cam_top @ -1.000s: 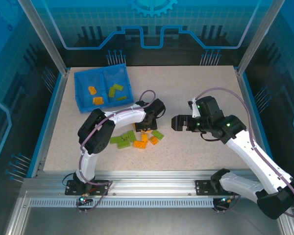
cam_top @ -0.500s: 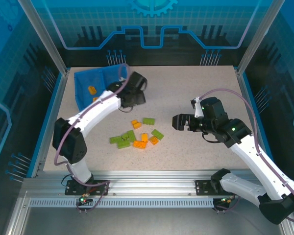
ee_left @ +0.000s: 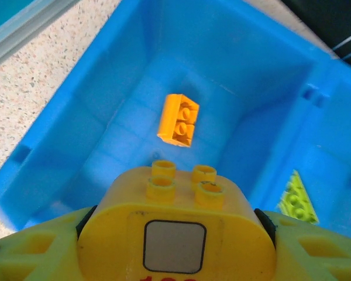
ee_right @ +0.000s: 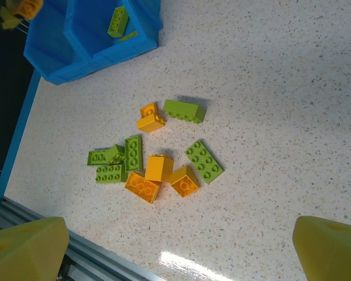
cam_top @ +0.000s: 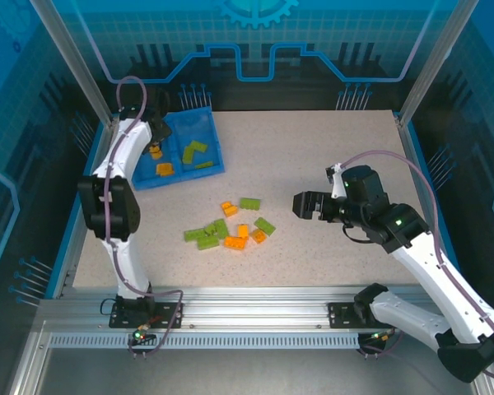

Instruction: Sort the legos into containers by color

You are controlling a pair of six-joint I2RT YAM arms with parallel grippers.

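My left gripper (cam_top: 154, 145) hangs over the left compartment of the blue tray (cam_top: 215, 167), shut on a rounded yellow lego (ee_left: 178, 231) with a white label. Below it an orange brick (ee_left: 179, 119) lies on that compartment's floor; a second orange brick (cam_top: 164, 169) lies nearer. The right compartment holds green bricks (cam_top: 194, 151). Several orange and green legos (cam_top: 230, 232) lie loose mid-table, among them a green one (ee_right: 204, 161) and an orange one (ee_right: 159, 168). To their right my right gripper (cam_top: 301, 206) is held open and empty, its yellow fingertips (ee_right: 26, 246) spread wide above the table.
The tray stands at the far left corner, close to the blue table edge (cam_top: 93, 177) and the frame post (cam_top: 74, 62). The metal rail (cam_top: 247, 309) runs along the near edge. Bare tabletop (cam_top: 337, 148) stretches between the pile and the right side.
My left arm swung from the loose pile up and left to the tray, carrying the yellow lego. The right arm barely moved.
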